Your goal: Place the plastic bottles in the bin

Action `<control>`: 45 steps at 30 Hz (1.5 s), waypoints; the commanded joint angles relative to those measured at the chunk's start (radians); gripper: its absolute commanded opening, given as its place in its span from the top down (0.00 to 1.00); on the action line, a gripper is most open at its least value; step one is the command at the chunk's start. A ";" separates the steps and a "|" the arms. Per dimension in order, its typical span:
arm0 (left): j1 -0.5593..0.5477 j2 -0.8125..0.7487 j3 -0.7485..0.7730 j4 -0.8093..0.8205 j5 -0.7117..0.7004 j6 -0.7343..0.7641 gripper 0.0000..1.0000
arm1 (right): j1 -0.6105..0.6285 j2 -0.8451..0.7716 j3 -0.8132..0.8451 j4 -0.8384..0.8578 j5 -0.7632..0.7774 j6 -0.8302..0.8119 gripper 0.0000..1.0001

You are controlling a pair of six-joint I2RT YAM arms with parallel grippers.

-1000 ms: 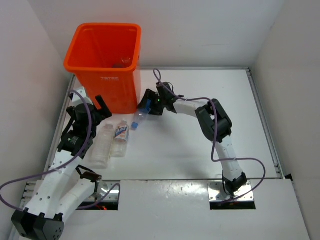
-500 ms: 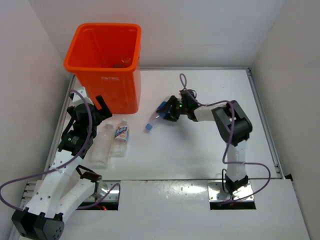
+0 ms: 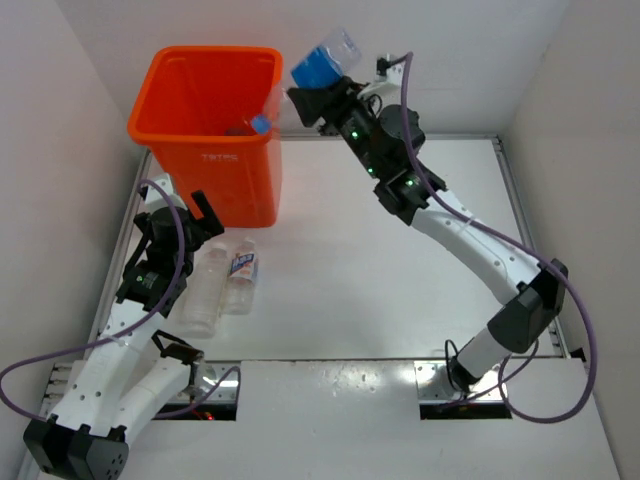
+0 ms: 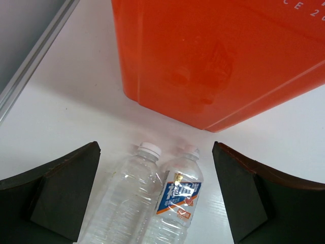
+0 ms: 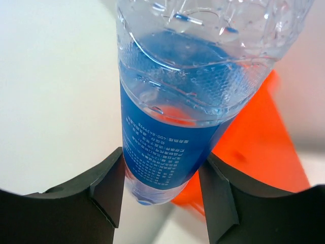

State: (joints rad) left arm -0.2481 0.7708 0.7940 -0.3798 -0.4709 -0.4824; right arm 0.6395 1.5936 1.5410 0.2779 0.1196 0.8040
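- Table (image 3: 380,270), white, carries everything; the two arms are bolted at its near edge.
- Orange bin (image 3: 232,185) stands upright at the far left corner, its mouth open to the top.
- Right gripper (image 3: 312,98) is raised beside the bin's right rim, clamped on the blue-labelled bottle (image 3: 320,68). The bottle tilts cap-down, and its blue cap (image 3: 262,123) is over the bin's mouth.
- Left gripper (image 3: 178,225) hangs low, just near of the bin, with its jaws spread wide and grasping nothing.
- Below those jaws, two bottles lie side by side on the table, caps toward the bin: a plain bottle (image 4: 127,198) and a white-labelled bottle (image 4: 177,203).
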 commanded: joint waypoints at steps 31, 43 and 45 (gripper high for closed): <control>-0.008 -0.013 -0.004 0.025 0.012 0.018 0.00 | 0.146 -0.346 -0.229 0.021 0.489 -0.398 0.00; -0.095 0.016 -0.091 0.011 0.107 -0.010 0.00 | 0.304 -0.764 -0.990 -0.379 0.874 -0.261 0.00; -0.124 0.041 -0.113 0.031 0.158 -0.034 0.00 | 0.328 -0.816 -1.051 -0.391 0.945 -0.249 0.00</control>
State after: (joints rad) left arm -0.3367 0.8005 0.6884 -0.3935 -0.3931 -0.4854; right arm 0.9352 0.8768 0.5137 -0.0734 0.8783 0.5034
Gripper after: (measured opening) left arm 1.000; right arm 0.996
